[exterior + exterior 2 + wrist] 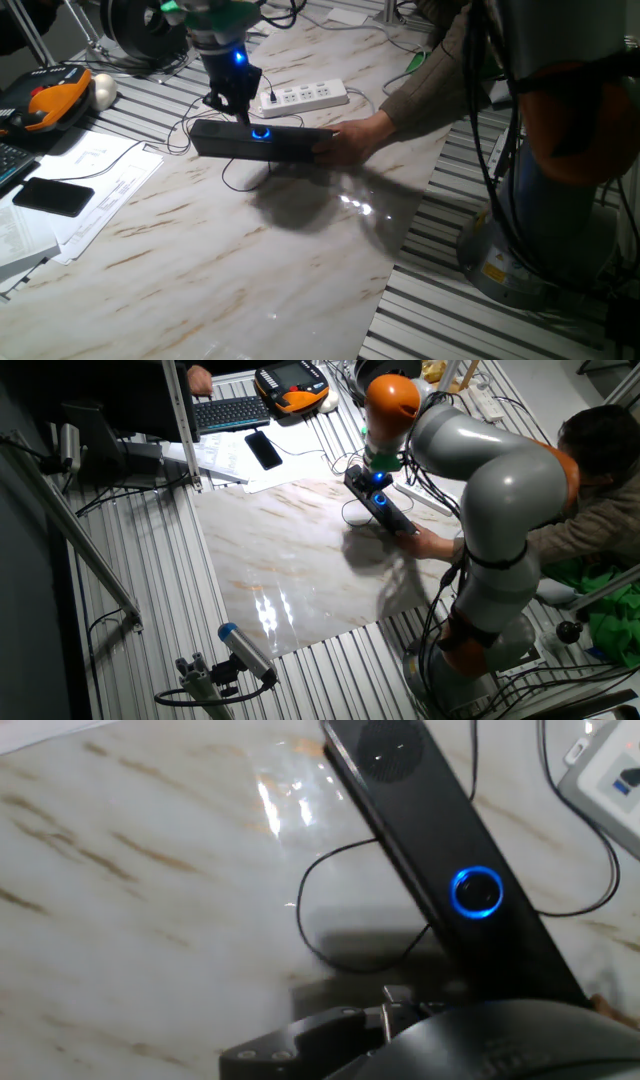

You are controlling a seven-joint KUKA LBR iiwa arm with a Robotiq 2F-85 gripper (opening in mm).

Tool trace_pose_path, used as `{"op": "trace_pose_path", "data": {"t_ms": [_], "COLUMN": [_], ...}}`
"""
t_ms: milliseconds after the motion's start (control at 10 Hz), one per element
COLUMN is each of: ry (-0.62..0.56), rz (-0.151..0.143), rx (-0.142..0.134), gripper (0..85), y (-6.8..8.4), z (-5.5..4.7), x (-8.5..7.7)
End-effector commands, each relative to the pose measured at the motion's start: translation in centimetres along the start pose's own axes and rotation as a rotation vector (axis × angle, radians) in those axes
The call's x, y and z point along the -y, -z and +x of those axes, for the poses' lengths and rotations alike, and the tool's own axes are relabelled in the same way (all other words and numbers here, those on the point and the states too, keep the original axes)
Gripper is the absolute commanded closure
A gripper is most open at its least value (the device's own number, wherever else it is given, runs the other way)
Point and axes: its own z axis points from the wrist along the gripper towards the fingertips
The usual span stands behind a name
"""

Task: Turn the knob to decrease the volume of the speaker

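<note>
Gripper (pixel 238 103) hovers just above small round black blue-ringed knob (pixel 261 133) at mid-length of long matte black speaker (pixel 262 141) above marble table (pixel 200 250); finger spread unclear. Person's hand (pixel 355 137) steadies speaker end. Knob ungrasped; turning seemingly not begun.

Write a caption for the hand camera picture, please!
The speaker is held above the marble table, its knob glowing blue.

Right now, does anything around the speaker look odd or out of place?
Yes. A person's hand is holding one end of the speaker above the marble table, close to the gripper by the blue-lit knob. Nothing looks spilled or damaged.
</note>
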Motion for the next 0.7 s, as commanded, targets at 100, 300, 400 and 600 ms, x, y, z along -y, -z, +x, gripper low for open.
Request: {"op": "trace_pose_path", "data": {"t_ms": [100,300,400,600], "ry": [0.0,-0.002,0.001,0.002], "rz": [0.005,-0.028,-0.026,-0.039], "rx": [0.005,0.001,0.003,-0.011], "gripper": [85.0,85.0,85.0,85.0], "y": [0.1,-0.4,-0.6,-0.8], "z": [1.6,2.4,2.8,3.7], "x": [-1.0,-1.5,-1.7,-1.9]}}
